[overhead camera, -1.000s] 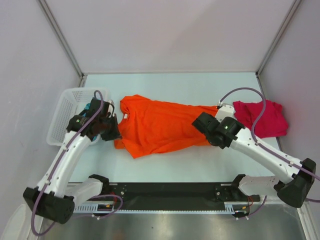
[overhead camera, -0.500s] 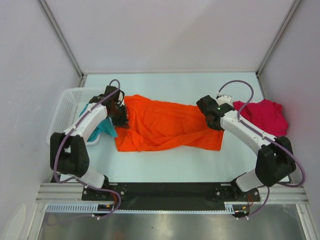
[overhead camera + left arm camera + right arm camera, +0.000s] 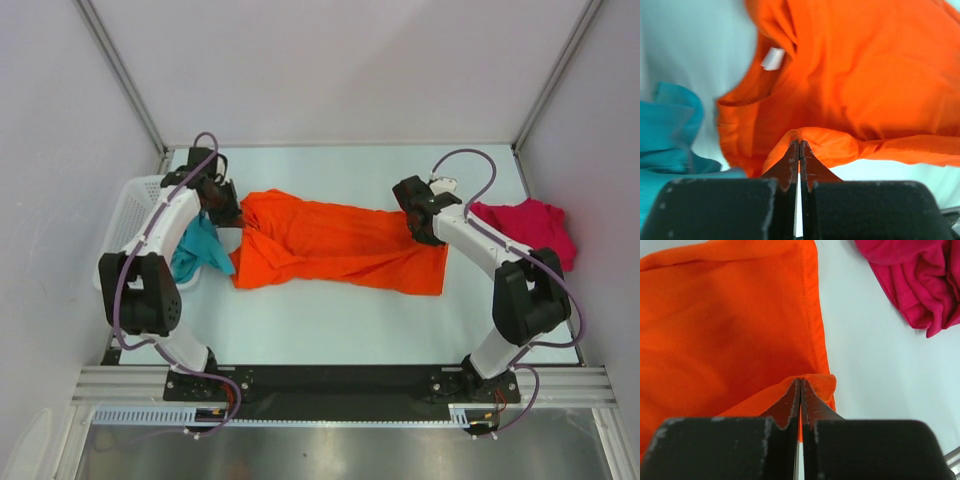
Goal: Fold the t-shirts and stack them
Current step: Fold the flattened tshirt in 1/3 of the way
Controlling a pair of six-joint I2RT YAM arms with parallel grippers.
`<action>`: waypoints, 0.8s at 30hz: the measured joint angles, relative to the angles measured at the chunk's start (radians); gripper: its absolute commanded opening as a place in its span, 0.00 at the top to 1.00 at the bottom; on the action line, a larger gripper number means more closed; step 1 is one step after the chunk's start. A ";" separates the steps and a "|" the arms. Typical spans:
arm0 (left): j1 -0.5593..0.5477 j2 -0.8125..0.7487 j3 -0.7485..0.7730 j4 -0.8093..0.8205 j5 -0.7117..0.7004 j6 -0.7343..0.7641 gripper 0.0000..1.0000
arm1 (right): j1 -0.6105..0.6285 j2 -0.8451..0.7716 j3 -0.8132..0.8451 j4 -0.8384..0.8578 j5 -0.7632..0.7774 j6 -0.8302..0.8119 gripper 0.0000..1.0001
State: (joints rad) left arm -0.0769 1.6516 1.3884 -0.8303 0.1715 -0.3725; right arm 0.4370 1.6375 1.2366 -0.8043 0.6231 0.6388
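Note:
The orange t-shirt (image 3: 335, 250) lies stretched across the middle of the table, folded lengthwise. My left gripper (image 3: 228, 212) is shut on a pinch of its cloth at the collar end (image 3: 805, 135), near the white label (image 3: 772, 58). My right gripper (image 3: 420, 228) is shut on the hem end (image 3: 812, 381) of the same shirt. The crimson t-shirt (image 3: 535, 232) lies crumpled at the right, also seen as the crimson t-shirt (image 3: 920, 280). The teal t-shirt (image 3: 200, 250) hangs over the basket's edge on the left, visible too as the teal t-shirt (image 3: 667, 130).
A white mesh basket (image 3: 135, 215) stands at the left edge of the table. White walls close in the back and both sides. The black rail with the arm bases (image 3: 340, 385) runs along the near edge.
Both arms have swung from the near side to the far side, carrying the near edge of the orange t-shirt over itself. The shirt now lies narrower.

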 measured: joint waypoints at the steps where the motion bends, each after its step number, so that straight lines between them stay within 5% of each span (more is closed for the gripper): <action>1: 0.016 0.003 0.002 0.000 0.001 0.000 1.00 | -0.004 0.003 0.002 0.002 0.000 -0.003 1.00; 24: 0.064 0.274 0.094 0.035 0.045 -0.002 1.00 | -0.071 0.219 0.100 0.045 -0.003 -0.031 1.00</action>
State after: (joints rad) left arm -0.0128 1.9259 1.4822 -0.7948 0.2165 -0.3740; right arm 0.3656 1.8561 1.3369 -0.7589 0.6197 0.6083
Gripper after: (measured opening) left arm 0.005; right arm 0.009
